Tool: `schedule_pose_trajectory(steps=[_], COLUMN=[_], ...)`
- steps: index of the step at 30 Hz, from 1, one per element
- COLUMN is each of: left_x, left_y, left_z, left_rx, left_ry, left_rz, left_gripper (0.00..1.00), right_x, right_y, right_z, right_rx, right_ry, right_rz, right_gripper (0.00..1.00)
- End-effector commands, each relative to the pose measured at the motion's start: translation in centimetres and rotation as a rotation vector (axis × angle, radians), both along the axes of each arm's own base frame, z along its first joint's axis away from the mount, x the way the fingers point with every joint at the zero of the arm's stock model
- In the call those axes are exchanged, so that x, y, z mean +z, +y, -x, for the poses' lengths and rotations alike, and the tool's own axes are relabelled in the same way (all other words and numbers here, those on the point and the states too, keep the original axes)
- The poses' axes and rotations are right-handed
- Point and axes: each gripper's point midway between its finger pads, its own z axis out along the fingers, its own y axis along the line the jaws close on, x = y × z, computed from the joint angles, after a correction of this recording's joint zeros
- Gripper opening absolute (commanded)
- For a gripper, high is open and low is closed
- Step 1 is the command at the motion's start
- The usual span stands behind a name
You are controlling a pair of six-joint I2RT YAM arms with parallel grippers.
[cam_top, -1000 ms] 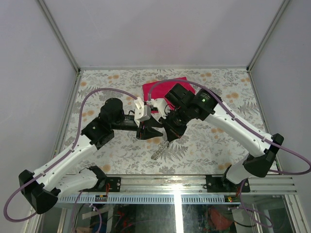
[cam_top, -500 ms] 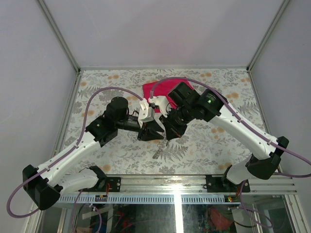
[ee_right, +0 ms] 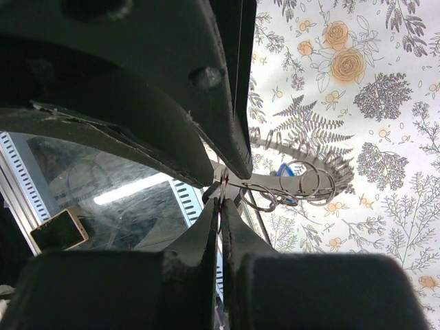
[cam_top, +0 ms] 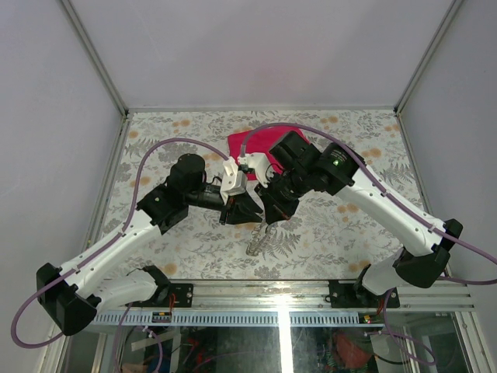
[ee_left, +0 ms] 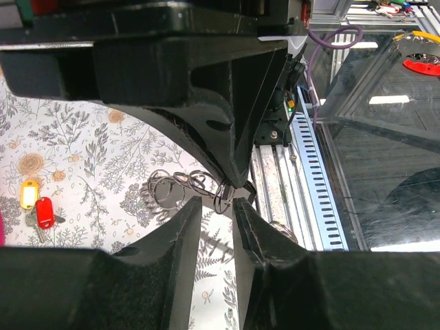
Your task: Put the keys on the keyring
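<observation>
Right wrist view: the right gripper (ee_right: 218, 204) is clenched on the keyring (ee_right: 302, 180) above table centre; hold that pinch rigid, close the left gripper (ee_left: 215, 206), whose jaws stand narrowly apart astride the wire, squarely to spread 1 coil for the keys (ee_left: 36, 206).

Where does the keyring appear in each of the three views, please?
Top external: the keyring hangs just below centre, over the floral cloth.
Left wrist: it is left of centre, with the cloth behind it.
Right wrist: it is right of centre, with the cloth behind it.
Shared landmark: the floral cloth, seen in all three views.
</observation>
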Motion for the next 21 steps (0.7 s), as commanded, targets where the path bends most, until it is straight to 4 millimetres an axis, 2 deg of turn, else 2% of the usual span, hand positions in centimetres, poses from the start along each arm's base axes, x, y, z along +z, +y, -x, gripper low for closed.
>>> schedule_pose_trajectory(steps=[1, 10, 21], left_x=[1.1, 1.3, 1.9], left_y=[-0.3, -0.5, -0.2], left_z=[0.1, -0.1, -0.8], left_rx=[-0.032, -0.028, 0.031], left_ry=[-0.025, -0.025, -0.058], left_rz=[0.022, 0.022, 0.035], left_gripper=[0.25, 0.27, 0.28], right_x=[2.6, 3.0, 2.2], right_y=[0.8, 1.1, 0.4], right_z=[0.5, 0.9, 1.5], right_rx=[0.022, 0.043, 0.061], right_ry=[-0.042, -0.031, -0.013], right_rz=[-0.114, -0.146, -0.117], right_gripper=[0.00, 0.00, 0.00])
